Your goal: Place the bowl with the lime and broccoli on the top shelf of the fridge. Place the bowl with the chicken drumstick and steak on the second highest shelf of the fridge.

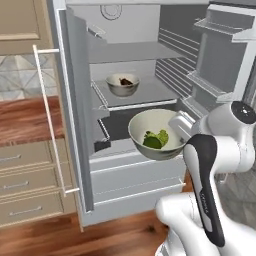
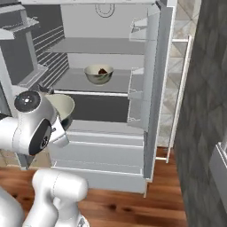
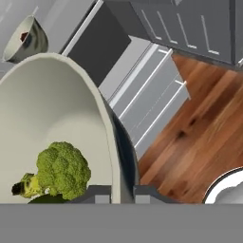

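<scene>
In the left base view, the fridge point(image 1: 75, 125) stood open, and the bowl with the lime and broccoli point(image 1: 156, 134) hung in front of its lower section, below the top shelf point(image 1: 131, 51). A 2nd bowl point(image 1: 122, 85) holding dark meat sat on the shelf beneath that.

In the right base view, the arm point(image 2: 33, 124) hid most of the held bowl.

In the hand view, the gripper point(image 3: 116, 192) was clamped on the bowl's rim, the broccoli point(image 3: 64, 170) inside.
</scene>
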Motion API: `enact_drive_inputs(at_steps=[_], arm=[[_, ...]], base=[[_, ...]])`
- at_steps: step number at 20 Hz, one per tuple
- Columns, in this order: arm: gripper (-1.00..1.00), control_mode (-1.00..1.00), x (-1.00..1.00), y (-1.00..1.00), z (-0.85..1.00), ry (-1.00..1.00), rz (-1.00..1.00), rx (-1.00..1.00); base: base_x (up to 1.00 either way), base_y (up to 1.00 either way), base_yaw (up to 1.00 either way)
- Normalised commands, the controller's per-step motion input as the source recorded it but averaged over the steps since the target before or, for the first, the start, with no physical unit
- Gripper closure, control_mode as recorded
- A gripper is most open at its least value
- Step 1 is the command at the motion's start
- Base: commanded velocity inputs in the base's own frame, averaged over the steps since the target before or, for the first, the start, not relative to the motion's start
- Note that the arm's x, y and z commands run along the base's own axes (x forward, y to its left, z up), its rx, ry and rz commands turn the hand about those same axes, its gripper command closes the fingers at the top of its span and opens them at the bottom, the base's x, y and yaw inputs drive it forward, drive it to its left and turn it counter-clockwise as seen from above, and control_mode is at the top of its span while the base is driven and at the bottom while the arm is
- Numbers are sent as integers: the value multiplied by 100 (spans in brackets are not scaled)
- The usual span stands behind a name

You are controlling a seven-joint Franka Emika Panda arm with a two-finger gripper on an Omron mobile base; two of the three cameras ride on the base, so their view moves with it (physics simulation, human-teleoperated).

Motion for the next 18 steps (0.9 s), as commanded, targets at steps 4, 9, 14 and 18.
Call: enact_drive_inputs(at_steps=[4,9,14,18], arm=[[100,100,0,0,0,0,0,0],[100,100,0,0,0,0,0,0],[100,100,0,0,0,0,0,0],[100,-100,-1,0,12,-5,0,1]], base=[[90,1,-4],[93,0,-2],[62,3,0],[11,3,0]])
